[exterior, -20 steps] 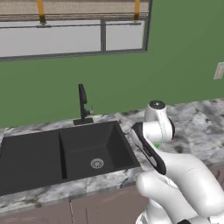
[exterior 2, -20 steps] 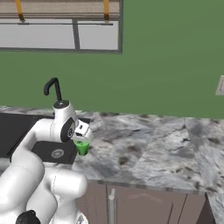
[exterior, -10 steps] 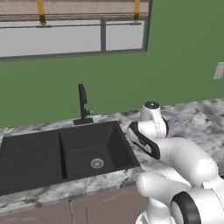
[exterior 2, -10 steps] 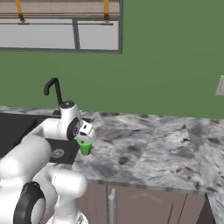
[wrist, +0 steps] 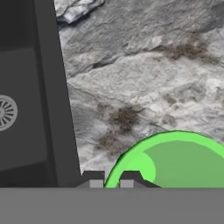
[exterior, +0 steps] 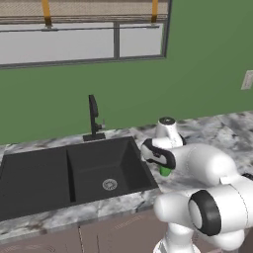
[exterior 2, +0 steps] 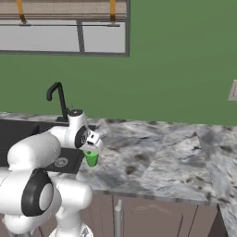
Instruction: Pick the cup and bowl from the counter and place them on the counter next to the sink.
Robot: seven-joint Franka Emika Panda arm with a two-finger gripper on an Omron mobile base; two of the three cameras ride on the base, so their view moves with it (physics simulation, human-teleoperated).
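At the bottom of the hand view, the claw [wrist: 112,178] pinches the rim of the green cup [wrist: 175,159], fingertips nearly together. Cup stands lower right of centre, on the marbled counter [wrist: 144,65] just beside the sink [wrist: 26,109].

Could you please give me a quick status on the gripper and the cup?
Gripper shut on green cup, jaws pinching its rim. Cup standing on marbled counter beside sink. Nothing in the way.

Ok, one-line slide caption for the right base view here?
Gripper shut on the green cup, holding it on the marbled counter just right of the sink.
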